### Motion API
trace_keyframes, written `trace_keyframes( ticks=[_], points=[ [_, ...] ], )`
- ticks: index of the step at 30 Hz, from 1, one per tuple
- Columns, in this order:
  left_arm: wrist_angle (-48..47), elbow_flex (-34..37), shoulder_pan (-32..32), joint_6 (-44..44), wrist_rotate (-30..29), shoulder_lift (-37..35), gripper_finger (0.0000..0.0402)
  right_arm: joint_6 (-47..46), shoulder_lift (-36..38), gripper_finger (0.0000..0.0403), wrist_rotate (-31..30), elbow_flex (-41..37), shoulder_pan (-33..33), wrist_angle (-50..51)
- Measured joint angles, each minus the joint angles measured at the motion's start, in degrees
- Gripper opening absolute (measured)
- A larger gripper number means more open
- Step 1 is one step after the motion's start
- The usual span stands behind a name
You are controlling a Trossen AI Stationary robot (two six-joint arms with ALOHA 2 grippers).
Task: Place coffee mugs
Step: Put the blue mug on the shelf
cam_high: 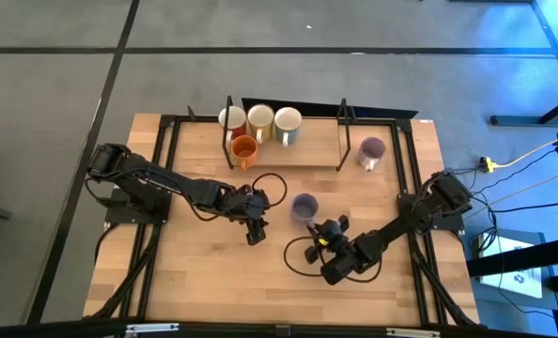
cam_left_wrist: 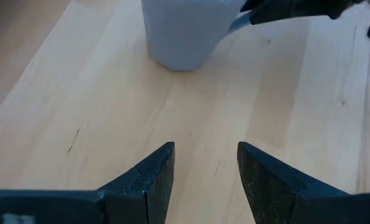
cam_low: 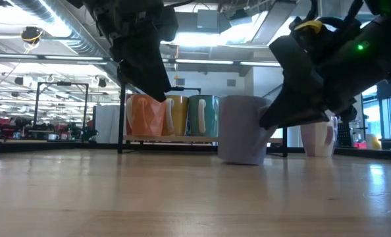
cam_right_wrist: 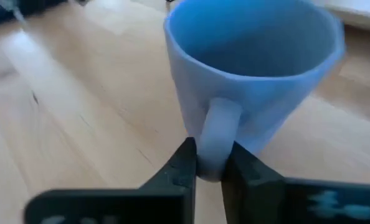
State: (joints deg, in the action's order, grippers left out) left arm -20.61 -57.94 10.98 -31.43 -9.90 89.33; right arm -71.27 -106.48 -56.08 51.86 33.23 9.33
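Observation:
A pale purple mug (cam_high: 304, 207) is held just above the table's middle; it shows in the right wrist view (cam_right_wrist: 253, 68), the low view (cam_low: 243, 137) and the left wrist view (cam_left_wrist: 182, 31). My right gripper (cam_high: 324, 228) (cam_right_wrist: 210, 158) is at its near-right side, shut on its handle. My left gripper (cam_high: 254, 233) (cam_left_wrist: 203, 158) hovers open to the mug's left, touching nothing. Three mugs (cam_high: 260, 118) and an orange mug (cam_high: 244, 148) stand on the far wooden shelf. A second purple mug (cam_high: 371, 150) stands to their right. My right gripper pinches the purple mug's side handle (cam_right_wrist: 217, 124) between its two fingertips, at the handle's lower part. The fingers come nearly level from the table's near-right side. The mug is held with its base just off the table (cam_low: 241, 161).
A wooden shelf (cam_high: 312, 141) with black upright frames (cam_high: 228, 131) stands at the table's far edge. Loose black cables (cam_high: 293, 253) loop over the tabletop by both grippers. Bare wood lies along the near side (cam_high: 213, 282).

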Motion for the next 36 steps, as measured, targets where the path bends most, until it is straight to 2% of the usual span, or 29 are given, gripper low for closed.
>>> trace_keyframes(
  ticks=[1,7,16,21,23,25,30,36],
  points=[
    [-0.19,0.03,0.02,-0.04,0.01,-0.47,0.0169,1.26,0.01,0.0024,0.06,0.00,0.02,0.37],
    [-1.43,0.03,0.32,-1.50,-0.29,-7.00,0.0169,5.94,1.27,0.0026,2.18,0.00,0.08,1.71],
    [-8.37,0.01,4.10,-4.03,-6.14,-20.91,0.0169,10.25,5.70,0.0023,2.28,-0.09,-1.72,3.75],
    [-12.13,0.01,5.43,-2.77,-9.39,-25.59,0.0169,18.46,7.97,0.0023,2.77,-0.08,-6.74,-4.82],
    [-13.81,0.03,5.73,-1.42,-9.55,-27.20,0.0169,22.35,8.07,0.0023,4.93,0.14,-9.99,-9.43],
    [-14.00,-0.04,5.73,0.07,-9.93,-28.25,0.0169,24.40,8.07,0.0023,6.75,0.92,-13.35,-10.39],
    [-15.18,-0.01,5.73,5.21,-10.52,-29.38,0.0169,29.82,8.07,0.0023,5.58,3.70,-20.31,-11.11],
    [-15.23,-0.01,5.68,8.03,-10.20,-29.45,0.0169,35.64,6.06,0.0023,7.98,7.33,-25.64,-15.57]
  ],
)
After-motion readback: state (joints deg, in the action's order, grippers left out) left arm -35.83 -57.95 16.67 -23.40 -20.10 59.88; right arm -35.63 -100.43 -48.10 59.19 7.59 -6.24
